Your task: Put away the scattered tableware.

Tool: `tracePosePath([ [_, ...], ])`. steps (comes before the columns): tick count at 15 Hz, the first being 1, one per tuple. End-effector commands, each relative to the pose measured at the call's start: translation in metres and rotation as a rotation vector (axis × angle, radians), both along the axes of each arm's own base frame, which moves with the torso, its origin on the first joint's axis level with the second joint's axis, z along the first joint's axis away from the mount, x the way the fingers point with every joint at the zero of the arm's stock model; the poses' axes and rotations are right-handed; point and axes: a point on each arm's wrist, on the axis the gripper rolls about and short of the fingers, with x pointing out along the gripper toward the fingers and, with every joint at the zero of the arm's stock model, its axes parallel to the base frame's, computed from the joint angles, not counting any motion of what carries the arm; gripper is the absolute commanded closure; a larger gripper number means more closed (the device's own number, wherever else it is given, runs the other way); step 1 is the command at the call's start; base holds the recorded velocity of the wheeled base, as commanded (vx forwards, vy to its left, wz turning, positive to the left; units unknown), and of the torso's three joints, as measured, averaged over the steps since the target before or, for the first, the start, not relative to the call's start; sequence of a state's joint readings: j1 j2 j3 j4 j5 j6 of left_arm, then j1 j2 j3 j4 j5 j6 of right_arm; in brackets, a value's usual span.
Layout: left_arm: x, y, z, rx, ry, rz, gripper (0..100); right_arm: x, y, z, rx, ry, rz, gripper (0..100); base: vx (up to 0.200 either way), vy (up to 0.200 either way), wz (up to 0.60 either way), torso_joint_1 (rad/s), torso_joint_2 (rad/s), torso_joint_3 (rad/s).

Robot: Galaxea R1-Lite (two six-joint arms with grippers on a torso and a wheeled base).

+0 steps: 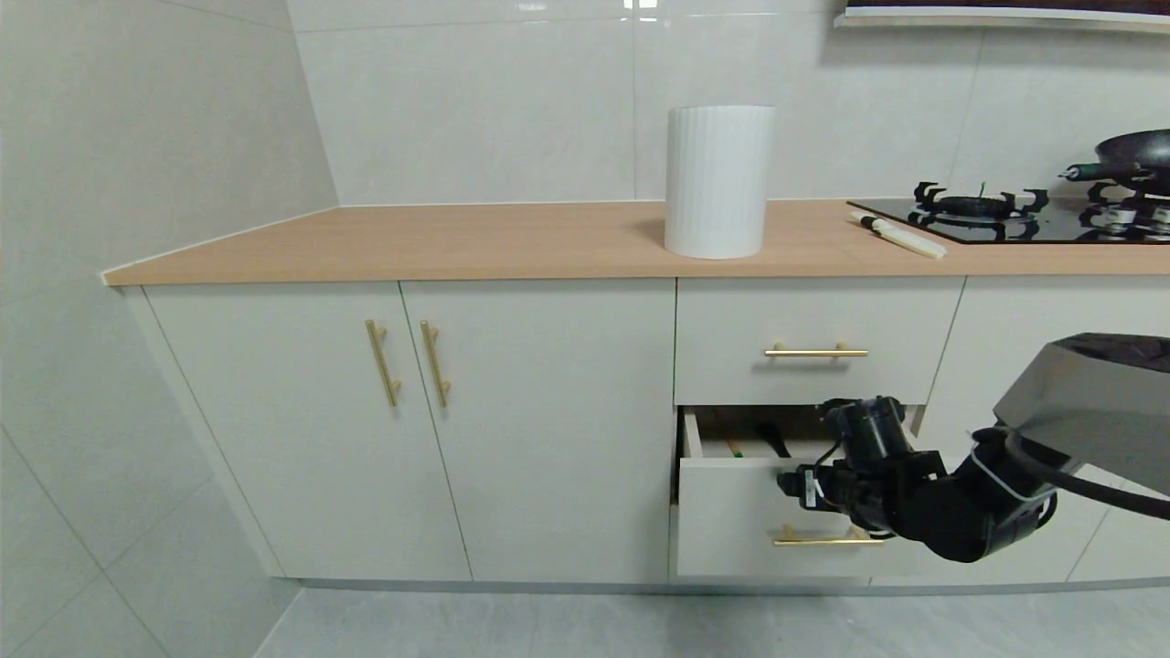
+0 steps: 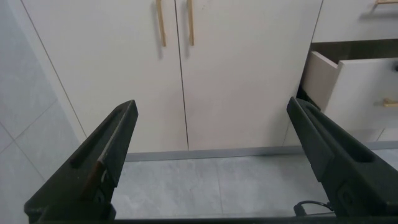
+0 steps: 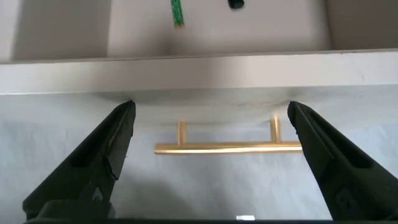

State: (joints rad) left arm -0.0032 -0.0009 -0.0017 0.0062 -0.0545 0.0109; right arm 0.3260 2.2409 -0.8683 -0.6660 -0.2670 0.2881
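Standing open below the countertop (image 1: 457,242), the lower drawer (image 1: 731,521) faces the right gripper (image 3: 210,115), jaws spread empty at its handle (image 3: 227,147), the left gripper (image 2: 211,106) likewise released, while the slim white utensil (image 1: 897,235) lies beside the hob (image 1: 1005,227), probably light, rigid and slick, best pinched mid-length.

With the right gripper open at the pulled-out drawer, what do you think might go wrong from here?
1. The right gripper is open, facing the drawer front but higher than its gold handle, so closing now would probably miss it.
2. Pushing the drawer shut now would leave the pale utensil lying on the counter by the hob.
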Motion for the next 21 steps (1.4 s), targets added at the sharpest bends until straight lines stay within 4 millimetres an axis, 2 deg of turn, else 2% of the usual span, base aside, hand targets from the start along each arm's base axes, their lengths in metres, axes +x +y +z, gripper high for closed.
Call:
tracePosePath([
  [1,0.000,0.000,0.000,0.000,0.001,0.001,0,0.009,0.000,-0.018,-0.008,0.011,-0.003,0,0.000,0.000,0.00,0.000,0.00,0.000],
  [4,0.000,0.000,0.000,0.000,0.001,-0.001,0,0.023,-0.005,-0.031,0.011,-0.053,-0.027,0,0.000,0.000,0.00,0.000,0.00,0.000],
  [10,0.000,0.000,0.000,0.000,0.001,-0.001,0,0.034,-0.018,-0.034,0.041,-0.107,-0.084,0,0.000,0.000,0.00,0.000,0.00,0.000],
  [14,0.000,0.000,0.000,0.000,0.001,-0.001,0,0.053,-0.028,-0.043,0.054,-0.146,-0.151,0,0.000,0.000,0.00,0.000,0.00,0.000],
  [21,0.000,0.000,0.000,0.000,0.001,0.001,0,0.075,-0.036,-0.051,0.092,-0.192,-0.221,0,0.000,0.000,0.00,0.000,0.00,0.000],
])
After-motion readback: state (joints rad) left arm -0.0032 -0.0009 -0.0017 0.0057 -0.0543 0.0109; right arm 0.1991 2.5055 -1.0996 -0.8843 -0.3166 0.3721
